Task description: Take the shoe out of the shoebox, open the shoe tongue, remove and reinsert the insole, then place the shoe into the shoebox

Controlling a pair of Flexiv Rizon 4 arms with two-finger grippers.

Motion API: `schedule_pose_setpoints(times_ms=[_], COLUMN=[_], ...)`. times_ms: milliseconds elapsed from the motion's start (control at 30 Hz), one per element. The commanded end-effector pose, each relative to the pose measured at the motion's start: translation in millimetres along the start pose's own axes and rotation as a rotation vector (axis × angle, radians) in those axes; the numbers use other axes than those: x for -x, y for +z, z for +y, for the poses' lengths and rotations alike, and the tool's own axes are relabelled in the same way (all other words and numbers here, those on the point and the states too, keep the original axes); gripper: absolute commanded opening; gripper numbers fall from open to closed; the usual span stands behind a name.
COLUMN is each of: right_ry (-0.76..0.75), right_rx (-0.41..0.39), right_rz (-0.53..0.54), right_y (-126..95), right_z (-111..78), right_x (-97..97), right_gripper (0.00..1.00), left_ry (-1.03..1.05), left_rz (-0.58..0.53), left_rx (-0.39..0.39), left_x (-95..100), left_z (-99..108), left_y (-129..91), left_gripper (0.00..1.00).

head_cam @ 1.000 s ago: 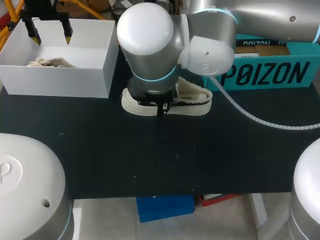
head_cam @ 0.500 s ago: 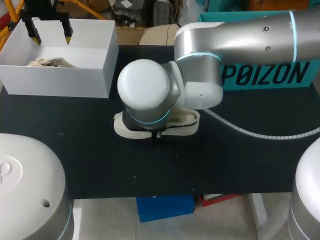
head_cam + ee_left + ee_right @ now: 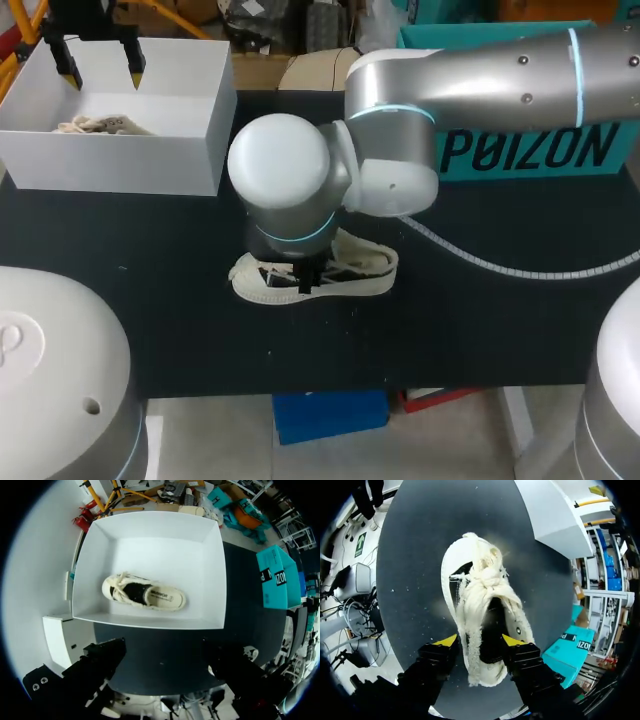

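Pointing down, right gripper clasps shoe.

The bench has a dark, matte top flecked with pale specks. A white box stands at its far left corner, open on top. A teal box stands along the far edge to the right, well apart from the white one. Between them, nearer the front, a cream shoe rests on its sole, toe pointing left. A pale spiral-wrapped cable trails over the bench to the right of the shoe.
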State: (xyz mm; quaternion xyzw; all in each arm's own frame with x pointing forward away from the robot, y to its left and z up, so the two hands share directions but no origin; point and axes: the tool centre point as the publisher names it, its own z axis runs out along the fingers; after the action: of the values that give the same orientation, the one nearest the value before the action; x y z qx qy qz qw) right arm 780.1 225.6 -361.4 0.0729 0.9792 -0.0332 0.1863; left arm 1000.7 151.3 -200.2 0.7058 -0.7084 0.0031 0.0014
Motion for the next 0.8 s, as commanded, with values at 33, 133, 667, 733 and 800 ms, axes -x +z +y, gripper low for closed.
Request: schedule_pose_setpoints(times_ms=[33, 133, 667, 733, 800], right_ry=[-0.009, -0.047, -0.2, -0.201, -0.221], right_rx=[-0.001, 0.012, 0.58, 0.636, 0.706], right_rz=[0.014, 0.038, 0.138, 0.137, 0.127], right_y=[-39, -57, -90, -86, -81], right_z=[-12.5, -15.3, -42.1, -53.4, -67.8], right_x=[11.7, 16.9, 33.2, 34.2, 34.8], right_gripper=[1.0, 1.0, 1.0, 1.0, 1.0], left_ry=[-0.002, -0.002, -0.002, -0.002, -0.002], left_rz=[-0.003, -0.003, -0.003, -0.003, -0.003], left_rx=[0.002, 0.002, 0.002, 0.002, 0.002], left_x=[-0.6, -0.6, -0.6, -0.6, -0.6], left_z=[0, 0, 0, 0, 0], left_y=[0, 0, 0, 0, 0], left_gripper=[1.0, 1.0, 1.0, 1.0, 1.0])
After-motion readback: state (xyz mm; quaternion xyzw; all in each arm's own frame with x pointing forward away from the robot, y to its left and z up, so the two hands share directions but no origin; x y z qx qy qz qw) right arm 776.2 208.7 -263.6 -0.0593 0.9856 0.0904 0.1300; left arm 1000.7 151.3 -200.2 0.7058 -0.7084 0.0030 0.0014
